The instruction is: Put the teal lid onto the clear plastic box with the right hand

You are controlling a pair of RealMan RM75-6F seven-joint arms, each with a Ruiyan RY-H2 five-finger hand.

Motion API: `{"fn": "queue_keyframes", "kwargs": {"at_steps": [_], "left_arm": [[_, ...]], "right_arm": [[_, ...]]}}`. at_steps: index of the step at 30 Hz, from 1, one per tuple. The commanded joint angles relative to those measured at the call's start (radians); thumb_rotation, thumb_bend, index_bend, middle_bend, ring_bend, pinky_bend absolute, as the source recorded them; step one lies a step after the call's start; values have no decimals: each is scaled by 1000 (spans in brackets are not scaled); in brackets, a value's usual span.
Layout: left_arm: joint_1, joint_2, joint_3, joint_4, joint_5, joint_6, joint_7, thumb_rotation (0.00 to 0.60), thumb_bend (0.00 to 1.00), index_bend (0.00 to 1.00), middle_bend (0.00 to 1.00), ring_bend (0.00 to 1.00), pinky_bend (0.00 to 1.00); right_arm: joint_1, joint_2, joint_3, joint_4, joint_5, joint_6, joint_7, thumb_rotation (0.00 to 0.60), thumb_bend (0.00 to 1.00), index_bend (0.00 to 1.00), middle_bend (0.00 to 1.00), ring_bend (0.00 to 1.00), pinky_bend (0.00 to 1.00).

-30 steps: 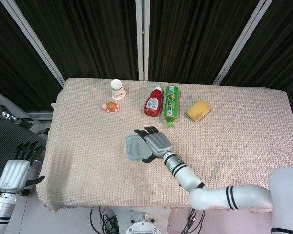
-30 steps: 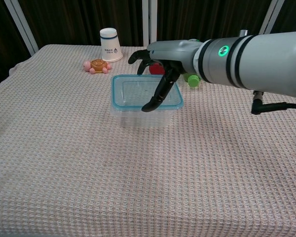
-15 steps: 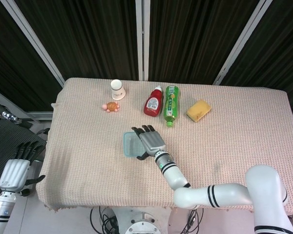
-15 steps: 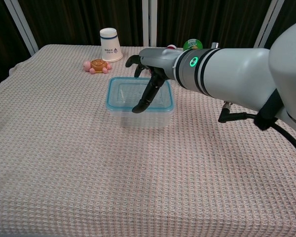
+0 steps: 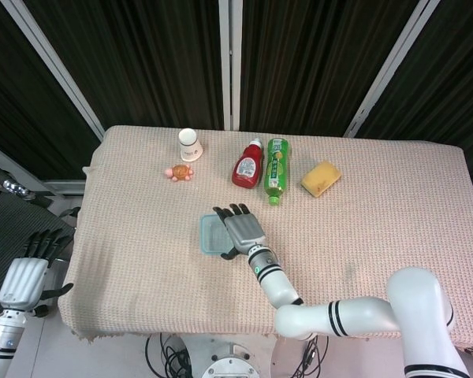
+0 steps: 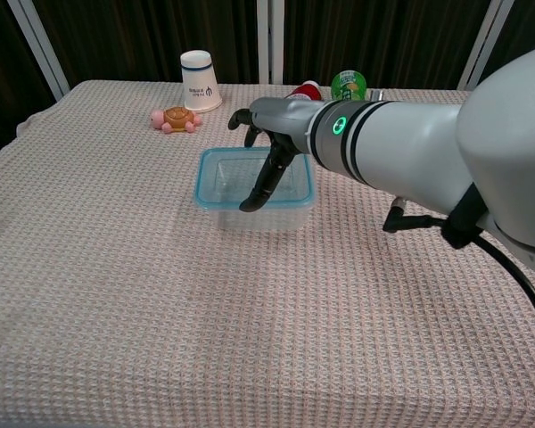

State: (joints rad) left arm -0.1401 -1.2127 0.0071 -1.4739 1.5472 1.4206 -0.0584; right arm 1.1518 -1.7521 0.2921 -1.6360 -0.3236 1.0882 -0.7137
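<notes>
The teal lid (image 5: 210, 235) (image 6: 225, 176) lies flat on top of the clear plastic box (image 6: 250, 217) in the middle of the table. My right hand (image 5: 243, 228) (image 6: 273, 135) reaches over the lid's right half and holds it, fingers at the far rim and thumb down at the near rim. In the head view the hand hides the right part of the lid. My left hand (image 5: 27, 272) hangs off the table's left side, fingers apart and holding nothing.
At the back of the table stand a white paper cup (image 5: 189, 145) (image 6: 199, 80), a small toy turtle (image 5: 179, 172) (image 6: 172, 119), a red ketchup bottle (image 5: 247, 164), a green bottle (image 5: 277, 168) and a yellow sponge (image 5: 321, 177).
My right hand carried the lid a little leftward over the box, then lowered it; the lid now sits level on the box rim. The left hand stayed still.
</notes>
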Motion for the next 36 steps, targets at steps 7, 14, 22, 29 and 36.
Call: {"fn": "queue_keyframes", "kwargs": {"at_steps": [7, 14, 22, 29, 36], "left_arm": [[3, -4, 1, 8, -2, 2, -7, 600, 0, 152, 63, 0, 0], [-2, -4, 0, 7, 2, -1, -5, 600, 0, 152, 63, 0, 0], [2, -9, 3, 14, -2, 0, -13, 600, 0, 151, 63, 0, 0], [4, -14, 4, 25, -3, -1, -22, 600, 0, 152, 63, 0, 0], [-2, -16, 3, 25, 1, -6, -19, 600, 0, 152, 63, 0, 0]], "right_arm": [[-12, 6, -1, 0, 1, 1, 3, 600, 223, 76, 336, 0, 0], [-34, 21, -5, -15, -13, 5, 19, 600, 223, 76, 336, 0, 0], [-18, -2, -7, 9, -11, -2, -5, 600, 223, 76, 335, 0, 0], [-14, -14, -19, 18, -10, 23, -39, 600, 223, 76, 333, 0, 0], [-26, -7, -25, 16, -19, 16, -43, 600, 222, 75, 327, 0, 0]]}}
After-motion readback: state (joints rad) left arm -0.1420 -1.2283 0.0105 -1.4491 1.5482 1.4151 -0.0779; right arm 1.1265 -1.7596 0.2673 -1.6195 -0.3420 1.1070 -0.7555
